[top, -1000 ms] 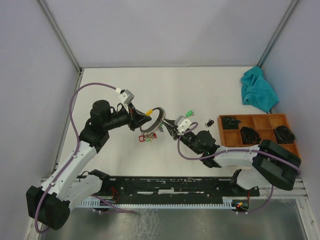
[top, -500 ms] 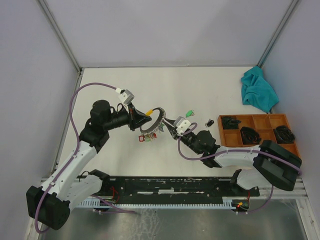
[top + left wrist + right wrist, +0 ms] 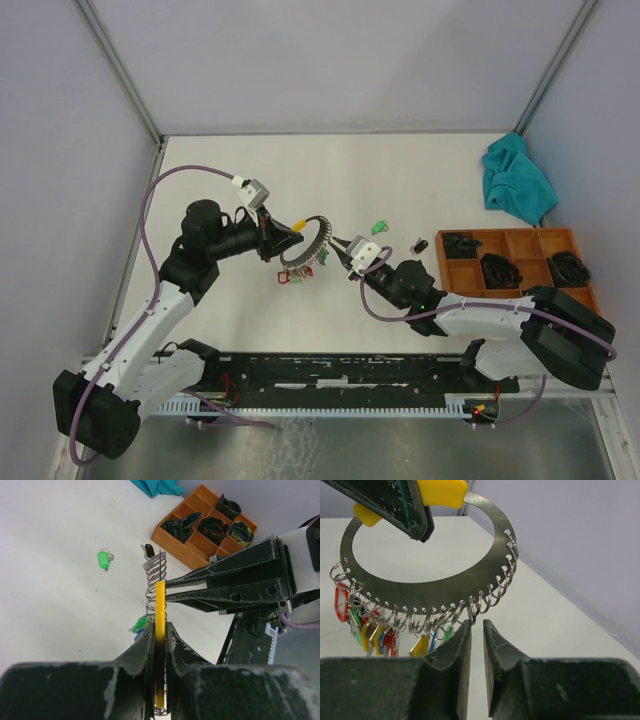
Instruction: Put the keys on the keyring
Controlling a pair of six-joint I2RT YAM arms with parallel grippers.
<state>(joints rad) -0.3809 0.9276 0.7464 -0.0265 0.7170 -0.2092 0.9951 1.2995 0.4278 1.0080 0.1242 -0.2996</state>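
The keyring (image 3: 310,243) is a flat silvery ring plate (image 3: 431,593) edged with small split rings, and it carries red, yellow, green and blue tagged keys. It hangs above the table, with my left gripper (image 3: 287,236) shut on its yellow grip (image 3: 160,611). My right gripper (image 3: 476,625) sits just under the ring's lower edge. Its jaws are a narrow gap apart with nothing between them, and one split ring (image 3: 472,614) hangs at its left fingertip. A green-headed key (image 3: 378,227) (image 3: 103,560) and a black key (image 3: 420,244) (image 3: 148,551) lie loose on the table.
An orange compartment tray (image 3: 560,238) (image 3: 186,539) with dark coiled items stands at the right. A teal cloth (image 3: 517,184) lies behind it. Side walls enclose the table.
My right arm has shifted a little right, away from the ring. The left arm and the ring are unchanged.
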